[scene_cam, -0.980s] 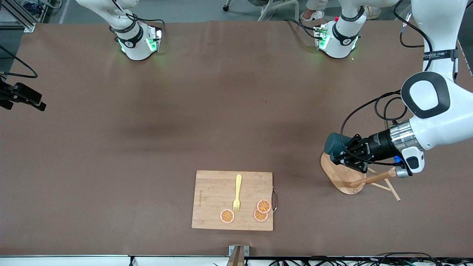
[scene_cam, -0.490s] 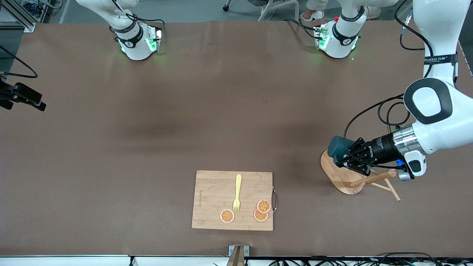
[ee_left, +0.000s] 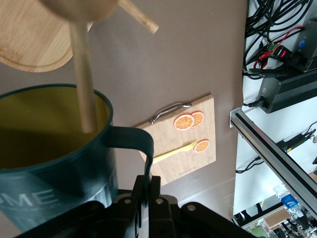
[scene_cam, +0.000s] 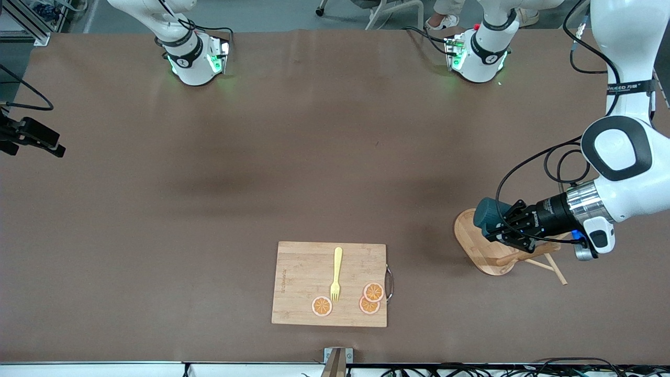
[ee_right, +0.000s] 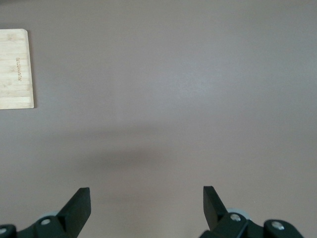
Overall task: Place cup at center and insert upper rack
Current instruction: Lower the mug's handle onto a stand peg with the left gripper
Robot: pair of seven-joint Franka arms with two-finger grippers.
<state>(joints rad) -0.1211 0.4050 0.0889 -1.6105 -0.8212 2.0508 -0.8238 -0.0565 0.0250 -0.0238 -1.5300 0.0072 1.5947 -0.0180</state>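
Note:
The dark teal cup (scene_cam: 488,210) hangs in the air, my left gripper (scene_cam: 501,230) shut on its thin handle (ee_left: 134,142). It is over the oval base (scene_cam: 473,247) of the upper rack, a bamboo mug tree that stands toward the left arm's end of the table. In the left wrist view one thin peg (ee_left: 83,84) reaches into the cup's yellow mouth (ee_left: 34,134), with the base (ee_left: 32,42) showing past it. My left gripper (ee_left: 148,187) pinches the handle flat between its jaws. My right gripper (ee_right: 147,198) is open with nothing in it, over bare brown table.
A rectangular bamboo cutting board (scene_cam: 298,277) lies near the table's front edge, with a yellow fork (scene_cam: 336,275) and three orange slices (scene_cam: 370,298) on it. Two of the rack's pegs (scene_cam: 549,266) stick out toward the left arm's end. My black right gripper is at the right arm's end.
My left gripper has carried the cup a short way toward the left arm's end of the table, closer to the rack's post. The right arm has not moved.

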